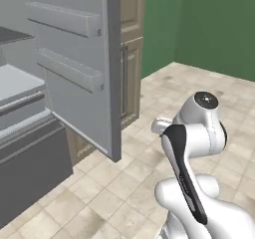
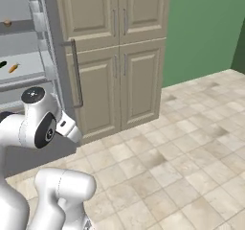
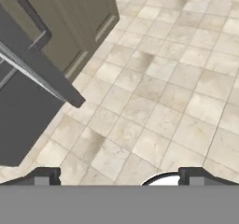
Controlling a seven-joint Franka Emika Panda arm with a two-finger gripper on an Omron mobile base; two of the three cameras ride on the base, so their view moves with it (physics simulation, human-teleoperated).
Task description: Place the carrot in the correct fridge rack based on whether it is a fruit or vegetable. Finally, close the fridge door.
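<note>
The small orange carrot lies on the pale white fridge rack inside the grey fridge, just right of a dark green cucumber. The fridge door stands wide open, its inner bins facing me; its long bar handle shows on the outer side. My gripper is open with nothing between its fingertips. It hangs well away from the rack and looks down at the tiled floor beside the door's bottom edge.
A round brownish-orange item sits on a higher, darker shelf. Beige cabinet doors stand right behind the open door. Green walls bound the room, with tiled floor to the right.
</note>
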